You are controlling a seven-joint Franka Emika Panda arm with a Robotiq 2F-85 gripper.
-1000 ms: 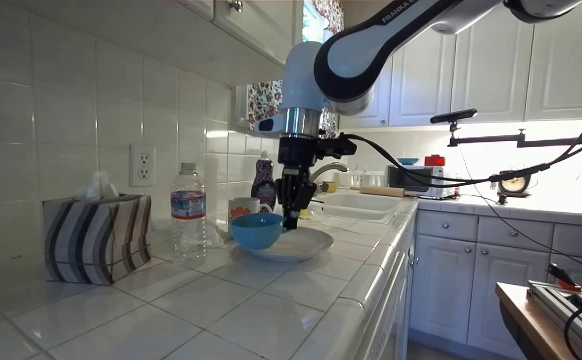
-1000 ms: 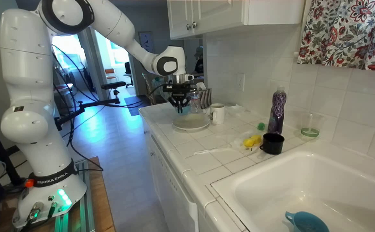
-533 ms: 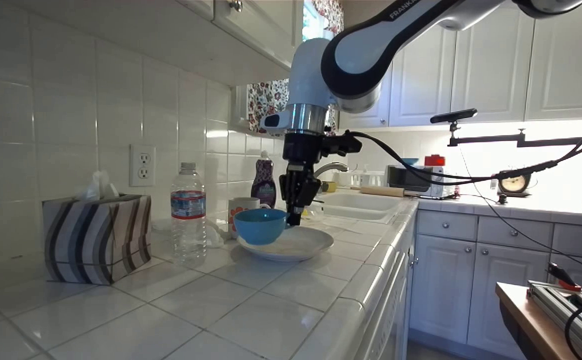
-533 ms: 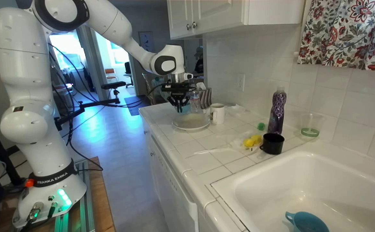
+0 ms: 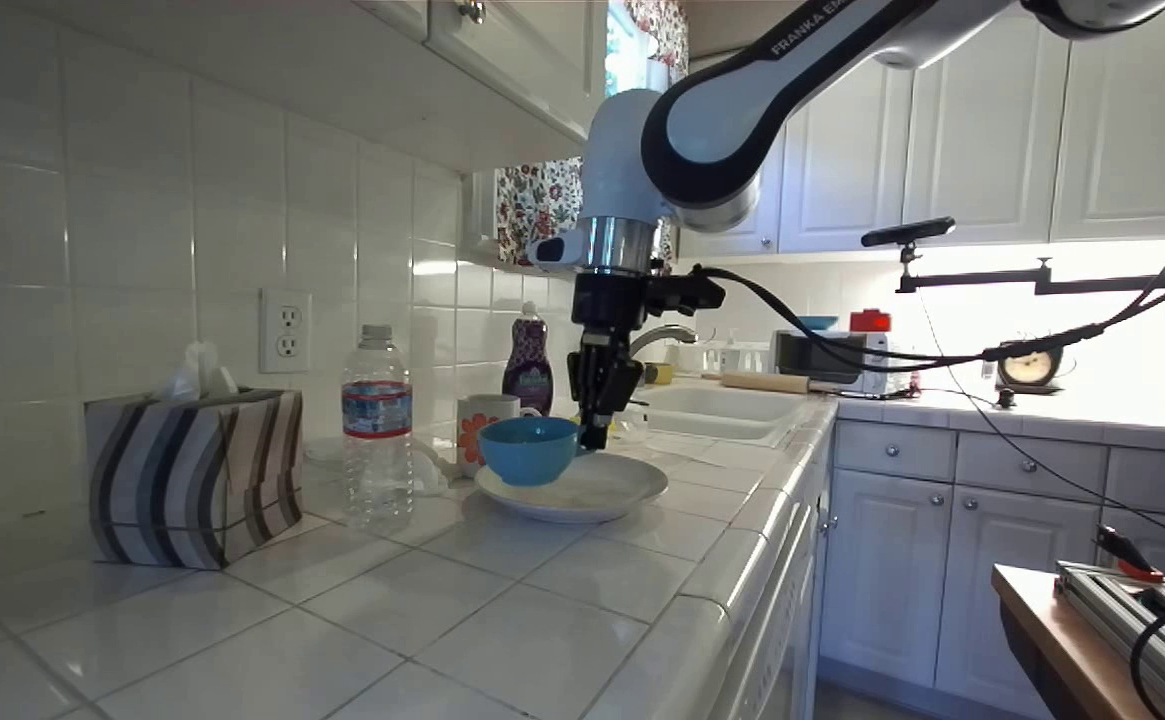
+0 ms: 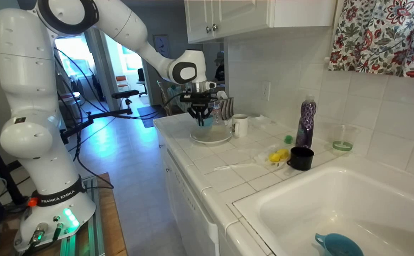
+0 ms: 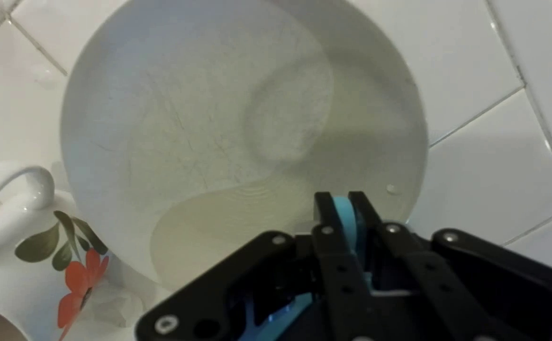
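Note:
My gripper (image 5: pixel 594 440) is shut on a blue bowl-like cup (image 5: pixel 528 452). It holds the cup in the air over one side of a pale plate (image 5: pixel 637 485). The gripper also shows in an exterior view (image 6: pixel 201 122), partly in front of the cup (image 6: pixel 208 121). In the wrist view the fingertips (image 7: pixel 344 195) pinch a thin blue strip of the cup (image 7: pixel 347 218); I cannot tell whether it is rim or handle. The plate (image 7: pixel 200 123) lies below with some liquid and a shadow on it. A white mug (image 7: pixel 24 284) with an orange flower stands beside the plate.
A water bottle (image 5: pixel 377 440) and a striped tissue box (image 5: pixel 192 480) stand near the wall. A purple soap bottle (image 6: pixel 305 122), yellow item (image 6: pixel 278 155) and black cup (image 6: pixel 300 158) are near the sink (image 6: pixel 292 185). A blue cup (image 6: pixel 342 245) lies in the sink.
My gripper and the held blue cup have shifted slightly sideways, further over the plate. They stayed at about the same height. The plate stays put.

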